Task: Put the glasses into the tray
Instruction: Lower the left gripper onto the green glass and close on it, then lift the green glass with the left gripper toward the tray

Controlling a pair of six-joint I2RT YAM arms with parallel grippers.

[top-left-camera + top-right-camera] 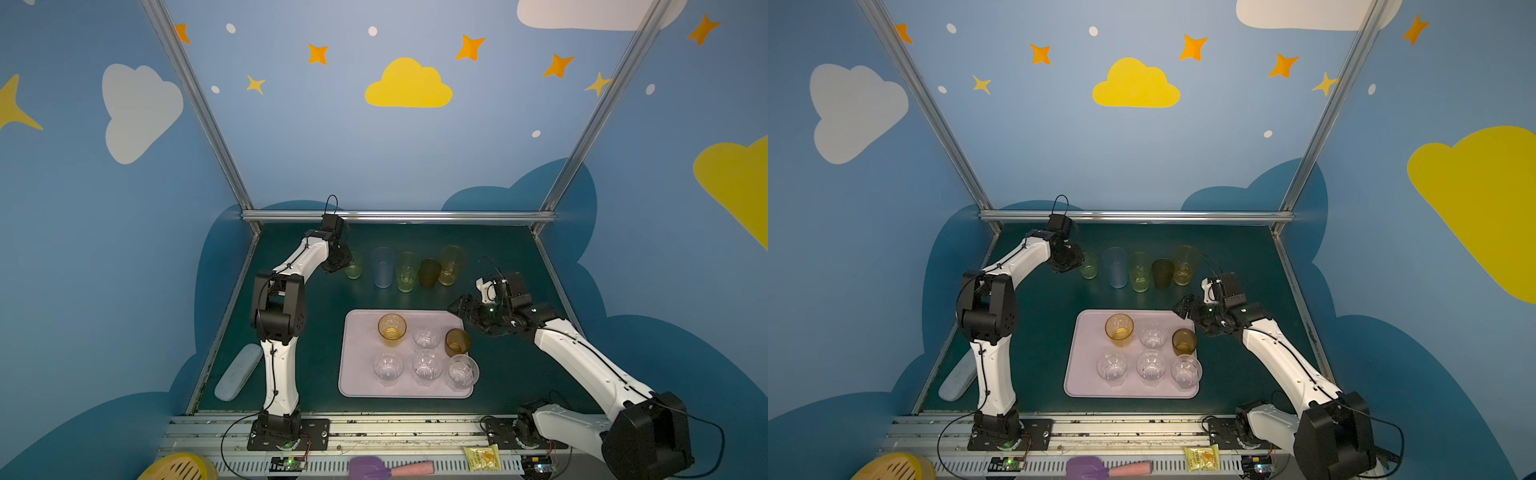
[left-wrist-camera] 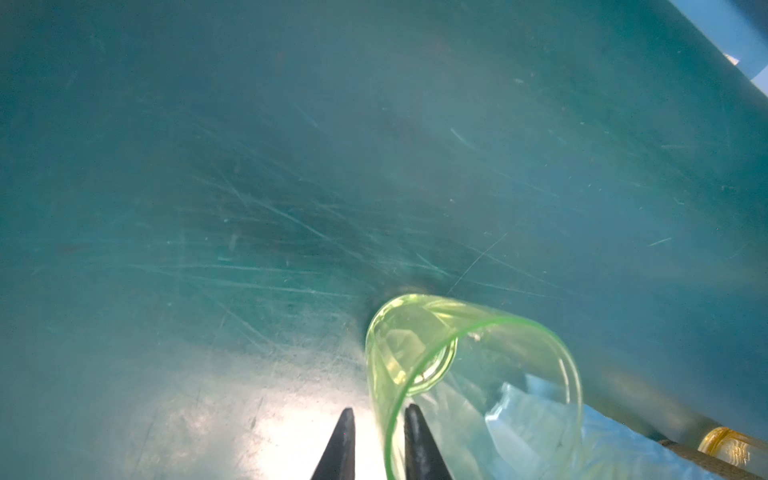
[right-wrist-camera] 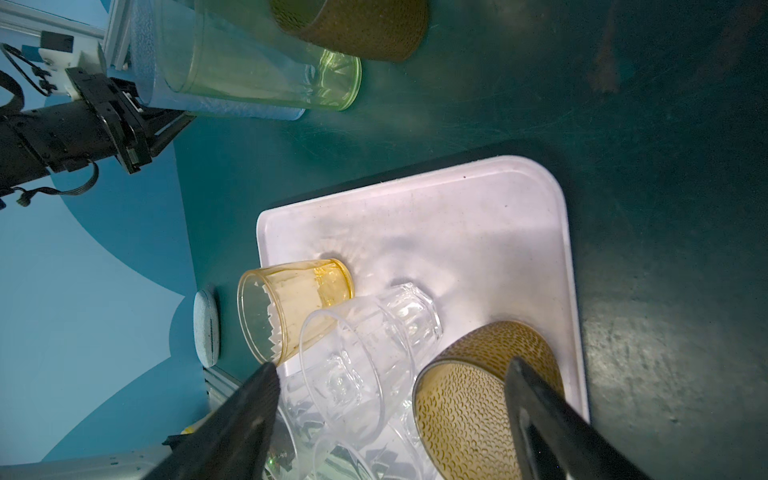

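Note:
The pale pink tray [image 1: 357,332] [image 1: 1086,332] [image 3: 478,232] holds several glasses: an amber one [image 1: 391,328], a brown one [image 1: 457,341] and several clear faceted ones [image 1: 427,365]. Behind it stand a short green glass [image 1: 353,270] [image 2: 415,353], a tall blue [image 1: 382,266], a tall green [image 1: 406,271], a dark brown [image 1: 429,272] and a tall yellow [image 1: 452,264]. My left gripper [image 1: 340,266] [image 2: 379,409] straddles the short green glass's wall, one finger inside, one outside, with a small gap left. My right gripper [image 1: 465,309] [image 3: 390,365] hangs wide open over the tray's far right corner, empty.
A pale blue oblong case [image 1: 237,372] lies near the table's left edge beside the left arm. On the front rail lie a purple spatula [image 1: 374,467], a yellow packet [image 1: 482,457] and a yellow basket [image 1: 178,467]. Metal frame posts border the back.

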